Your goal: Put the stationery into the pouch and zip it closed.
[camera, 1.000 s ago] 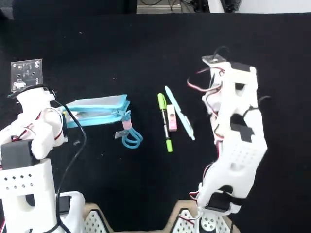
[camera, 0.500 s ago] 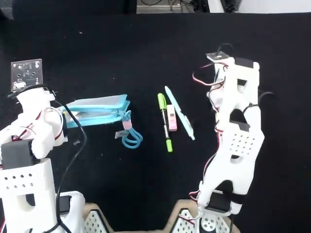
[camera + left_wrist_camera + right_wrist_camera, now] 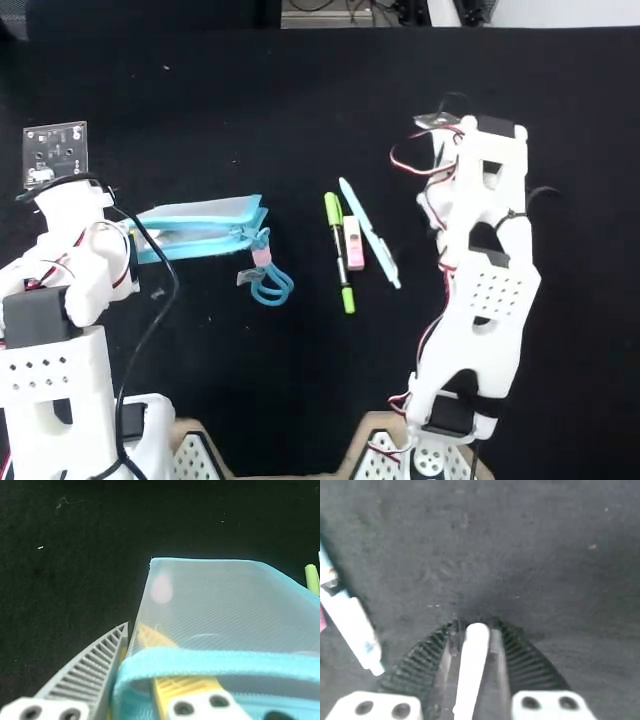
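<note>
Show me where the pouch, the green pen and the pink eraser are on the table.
pouch (image 3: 200, 215), high view, on its pale upper face.
green pen (image 3: 338, 252), high view, middle of its barrel.
pink eraser (image 3: 353, 250), high view, on its pink lower half.

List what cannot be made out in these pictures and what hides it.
- Right wrist view: the edge cuts the slim white rod in the right gripper; its kind unclear.
- Left wrist view: the edge cuts the opening of the turquoise mesh pouch in the left gripper; contents unclear.
- Same view: the edge cuts the green pen to a tip.
</note>
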Robot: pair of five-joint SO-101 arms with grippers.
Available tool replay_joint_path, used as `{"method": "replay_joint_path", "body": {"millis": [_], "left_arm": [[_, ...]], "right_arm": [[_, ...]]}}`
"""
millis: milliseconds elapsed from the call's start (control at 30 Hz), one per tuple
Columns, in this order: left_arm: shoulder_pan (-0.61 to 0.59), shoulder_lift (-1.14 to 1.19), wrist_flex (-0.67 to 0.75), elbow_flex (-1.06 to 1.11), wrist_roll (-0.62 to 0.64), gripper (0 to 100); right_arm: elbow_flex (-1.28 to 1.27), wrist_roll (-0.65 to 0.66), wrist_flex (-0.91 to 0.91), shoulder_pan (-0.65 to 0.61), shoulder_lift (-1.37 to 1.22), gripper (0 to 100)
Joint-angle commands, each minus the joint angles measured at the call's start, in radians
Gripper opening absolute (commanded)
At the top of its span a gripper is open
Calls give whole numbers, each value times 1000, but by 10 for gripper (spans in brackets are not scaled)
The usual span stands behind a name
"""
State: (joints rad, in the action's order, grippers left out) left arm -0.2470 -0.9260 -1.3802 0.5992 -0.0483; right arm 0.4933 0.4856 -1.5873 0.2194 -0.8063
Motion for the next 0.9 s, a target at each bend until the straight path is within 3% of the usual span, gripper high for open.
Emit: {"method": "replay_joint_path", "body": {"millis": [0,333,700,867], "left_arm": [[-4,3,5,27,-8,30],[-4,3,5,27,-8,30],[-4,3,6,27,-8,30],[-4,3,6,27,-8,30]], "right_arm": [[16,6,-3,8,-24,141],[-59,69,40,46,-15,123],[-559,94,348,52,315,120],[-657,91,413,34,375,80]]}}
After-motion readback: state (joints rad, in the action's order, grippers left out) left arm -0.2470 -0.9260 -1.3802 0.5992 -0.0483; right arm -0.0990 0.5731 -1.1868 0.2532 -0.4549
